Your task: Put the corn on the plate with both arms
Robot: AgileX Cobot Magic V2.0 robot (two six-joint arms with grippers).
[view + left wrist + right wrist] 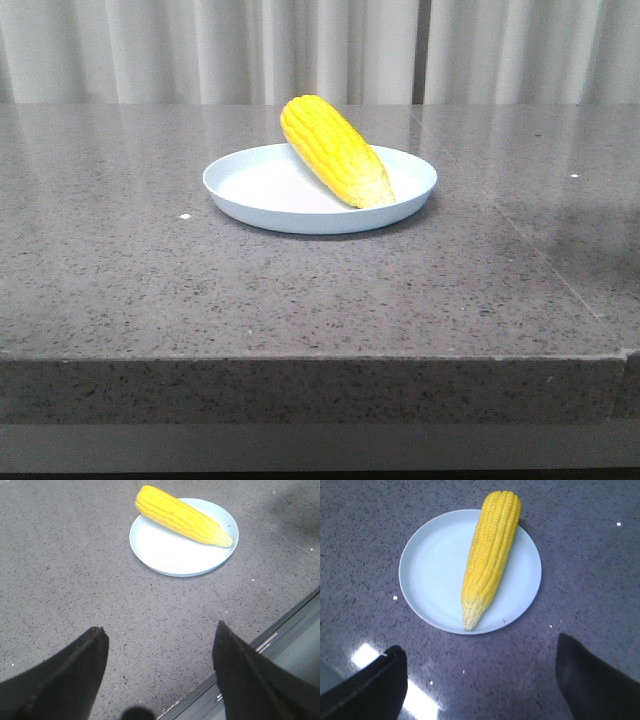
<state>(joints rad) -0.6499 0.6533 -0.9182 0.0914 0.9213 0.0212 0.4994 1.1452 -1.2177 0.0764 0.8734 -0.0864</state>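
The yellow corn (335, 150) lies on the pale blue-white plate (250, 190) in the middle of the table, its butt end resting over the far rim and its paler tip inside the near right rim. It also shows in the left wrist view (181, 516) on the plate (165, 547) and in the right wrist view (490, 555) on the plate (430, 570). My left gripper (160, 635) is open and empty, well back from the plate. My right gripper (480, 650) is open and empty, just short of the plate's rim. Neither gripper shows in the front view.
The grey speckled stone table (120, 270) has its front edge near the camera. A table edge with a metal rail (270, 640) shows beside the left gripper. Pale curtains (200, 50) hang behind the table.
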